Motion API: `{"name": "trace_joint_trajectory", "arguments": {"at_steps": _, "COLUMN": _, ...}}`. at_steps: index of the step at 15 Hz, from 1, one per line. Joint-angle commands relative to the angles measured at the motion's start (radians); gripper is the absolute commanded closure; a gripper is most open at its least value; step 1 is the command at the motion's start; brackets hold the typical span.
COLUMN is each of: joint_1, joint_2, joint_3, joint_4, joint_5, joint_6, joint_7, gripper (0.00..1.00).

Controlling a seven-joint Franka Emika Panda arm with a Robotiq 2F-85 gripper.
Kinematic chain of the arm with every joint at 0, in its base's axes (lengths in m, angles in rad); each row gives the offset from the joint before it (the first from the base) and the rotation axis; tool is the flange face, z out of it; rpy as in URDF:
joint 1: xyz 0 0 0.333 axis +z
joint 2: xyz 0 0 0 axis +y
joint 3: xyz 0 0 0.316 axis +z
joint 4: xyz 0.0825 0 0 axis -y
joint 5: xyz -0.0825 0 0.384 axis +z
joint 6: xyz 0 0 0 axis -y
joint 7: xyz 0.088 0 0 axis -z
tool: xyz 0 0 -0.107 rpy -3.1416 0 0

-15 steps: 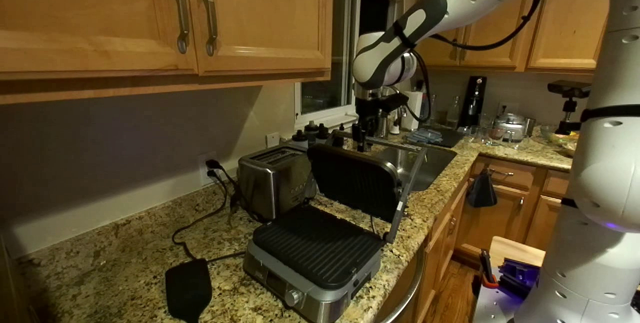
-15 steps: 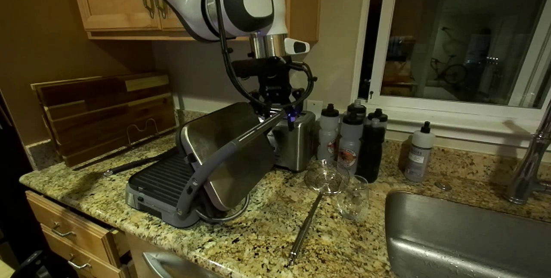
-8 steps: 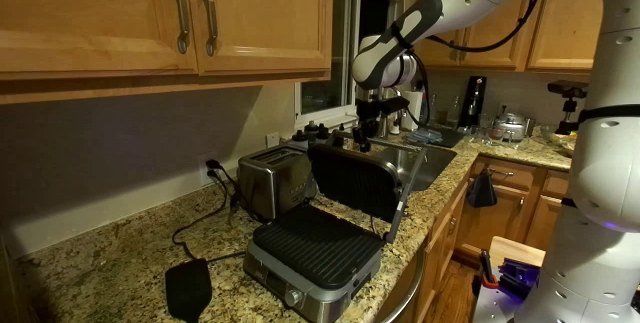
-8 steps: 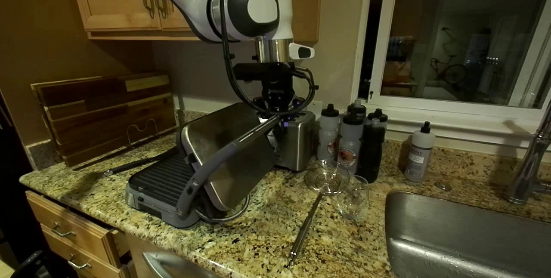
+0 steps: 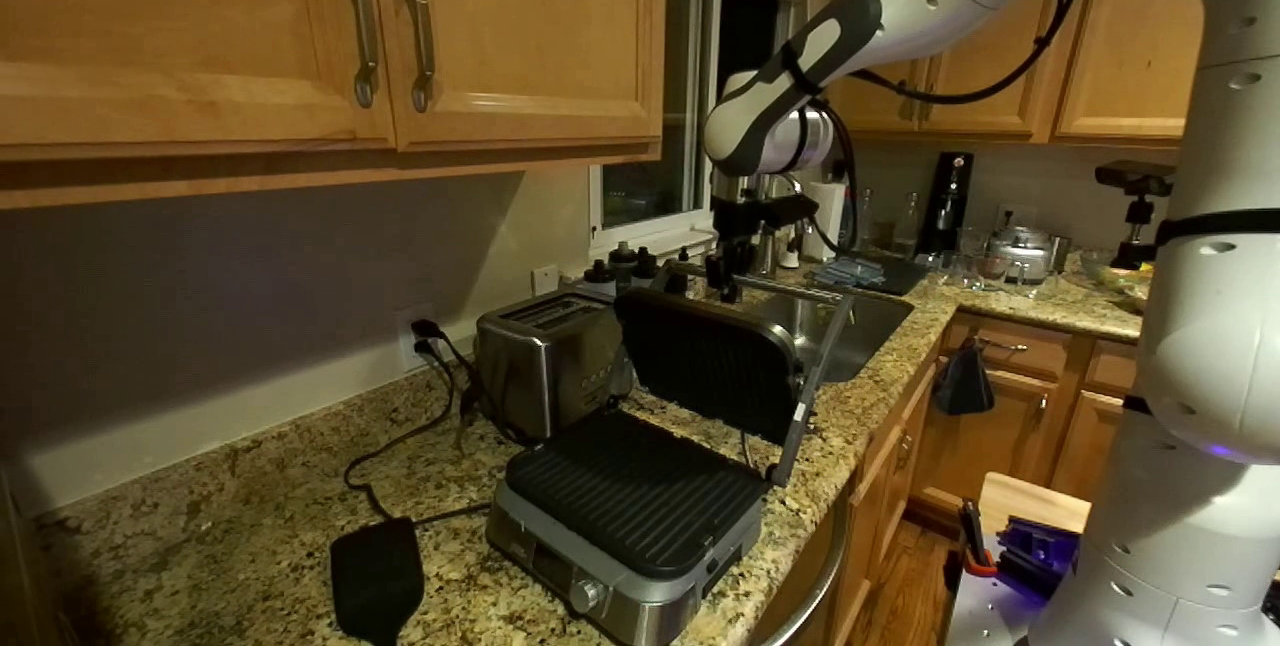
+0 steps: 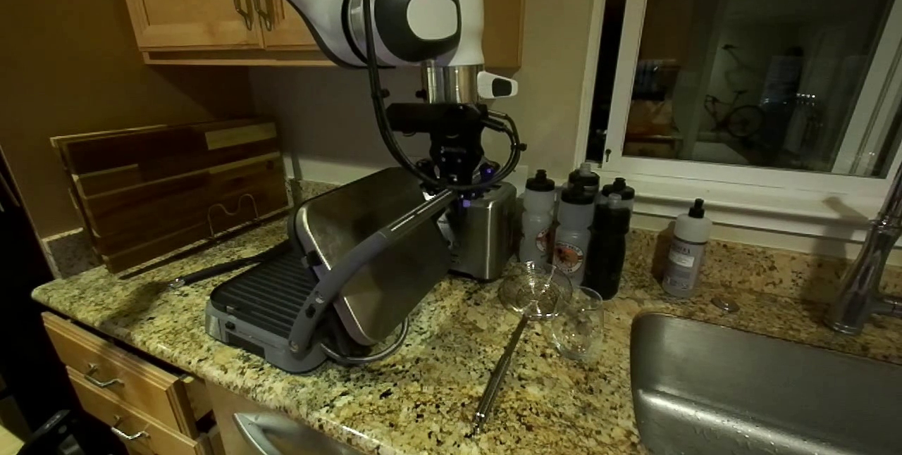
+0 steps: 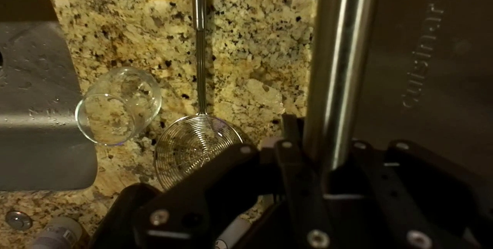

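Wrist view: gripper clenched on bar handle of Cuisinart grill lid; likely stiff, slick, weighty; mid-bar hold best.

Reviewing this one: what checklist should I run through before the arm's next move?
1. Fingers closed around the grill handle: ok, it runs between them.
2. Lid raised off the lower plate: ok, tilted open.
3. Skimmer and glass apart from the grill: ok, both on the counter.
4. Spatula apart from the grill: ok.
5. Gap between lid and toaster: cannot tell, they overlap in both exterior views.
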Motion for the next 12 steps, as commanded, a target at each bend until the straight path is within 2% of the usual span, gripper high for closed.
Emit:
{"name": "trace_joint_trajectory", "arguments": {"at_steps": 1, "joint_1": -0.007, "joint_2": -0.008, "joint_3": 0.010, "joint_4": 0.009, "joint_5": 0.016, "joint_6": 0.001, "joint_7": -0.020, "gripper": 0.98}}
{"name": "trace_joint_trajectory", "arguments": {"at_steps": 12, "joint_1": 0.056, "joint_2": -0.020, "joint_3": 0.084, "joint_4": 0.062, "joint_5": -0.018, "joint_6": -0.002, "joint_7": 0.098, "gripper": 0.98}}
